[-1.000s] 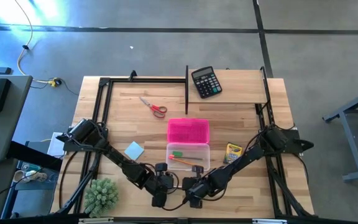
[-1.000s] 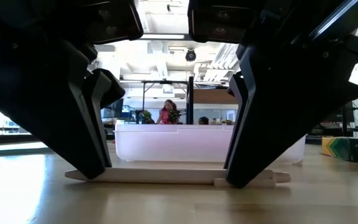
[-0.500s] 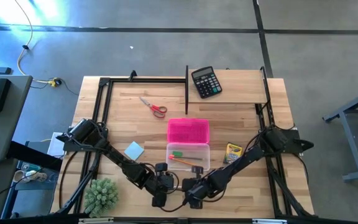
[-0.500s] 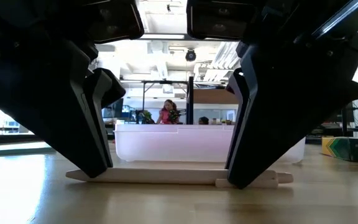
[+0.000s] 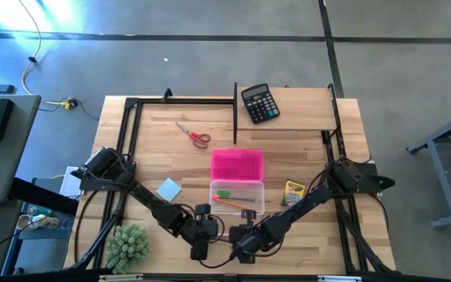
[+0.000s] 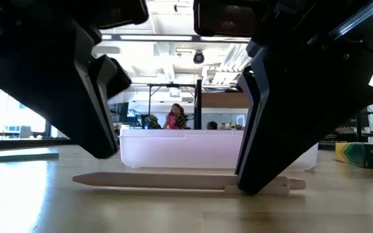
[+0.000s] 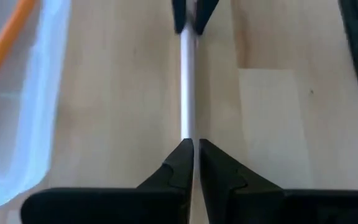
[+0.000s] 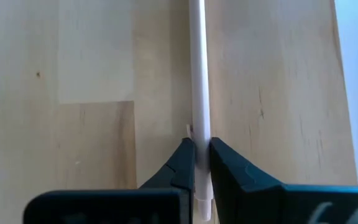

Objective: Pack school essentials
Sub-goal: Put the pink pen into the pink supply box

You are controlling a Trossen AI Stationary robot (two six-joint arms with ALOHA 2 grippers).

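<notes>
Tabletop: clear case lies just beyond pale pencil.

Clear case walls the pencil's far side; near side open.

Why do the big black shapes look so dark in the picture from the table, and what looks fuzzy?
In the low view, bright room lights behind leave the left claw and right claw as black shapes; the pale pencil looks soft. In the left wrist view, the clear case is blurry.
</notes>
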